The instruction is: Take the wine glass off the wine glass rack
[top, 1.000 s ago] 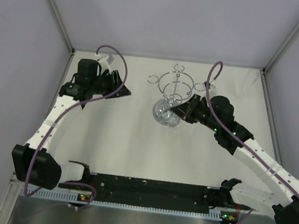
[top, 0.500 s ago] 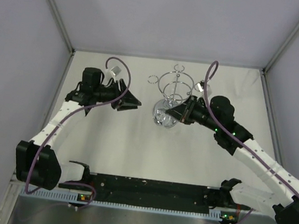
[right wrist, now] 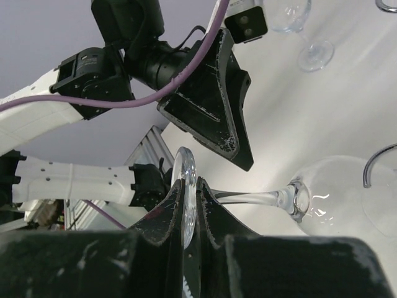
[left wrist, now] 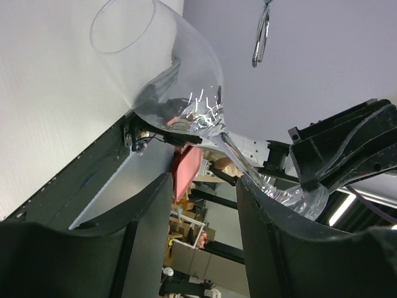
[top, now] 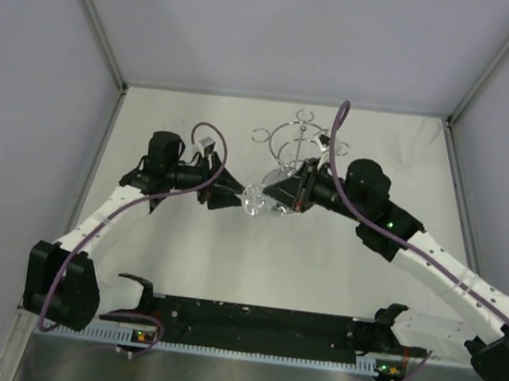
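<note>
The right gripper [right wrist: 188, 189] is pinching the wine glass [right wrist: 329, 192] by its foot, which both wrist views show. Overhead, the glass is hanging sideways just beside the wine glass rack [top: 295, 144], facing the spread left gripper [top: 234, 194].

White-and-black arms [top: 448, 275] — purple cables [right wrist: 93, 99]

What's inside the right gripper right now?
The foot of the wine glass, pinched edge-on; the rest sticks out. The foot's lower part is hidden by the fingers.
</note>
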Available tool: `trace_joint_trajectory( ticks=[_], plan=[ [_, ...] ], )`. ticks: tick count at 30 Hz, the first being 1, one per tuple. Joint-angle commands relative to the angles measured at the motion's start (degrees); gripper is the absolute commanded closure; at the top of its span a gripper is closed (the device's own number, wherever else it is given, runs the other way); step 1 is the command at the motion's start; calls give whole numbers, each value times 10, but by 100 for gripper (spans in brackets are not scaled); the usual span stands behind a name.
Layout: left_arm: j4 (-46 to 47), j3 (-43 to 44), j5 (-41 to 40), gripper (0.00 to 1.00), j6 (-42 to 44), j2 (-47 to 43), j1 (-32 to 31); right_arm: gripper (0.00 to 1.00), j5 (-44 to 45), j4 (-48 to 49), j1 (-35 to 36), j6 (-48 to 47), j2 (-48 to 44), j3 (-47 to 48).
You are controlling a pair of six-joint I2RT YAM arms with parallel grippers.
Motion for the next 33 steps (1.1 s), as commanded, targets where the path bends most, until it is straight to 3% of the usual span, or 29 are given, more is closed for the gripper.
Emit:
trace_joint_trajectory(
  ticks=[1, 28, 33],
  plan=[
    [75, -15, 19, 49, -58, -25, -5, 100, -11, 65, 22, -42, 8, 49],
    [147, -45, 25, 49, -119, -52, -57, 100, -13, 96, 87, -142, 73, 93],
    [156, -49, 24, 58, -115, -51, -59, 100, -14, 98, 92, -145, 73, 92]
  ],
)
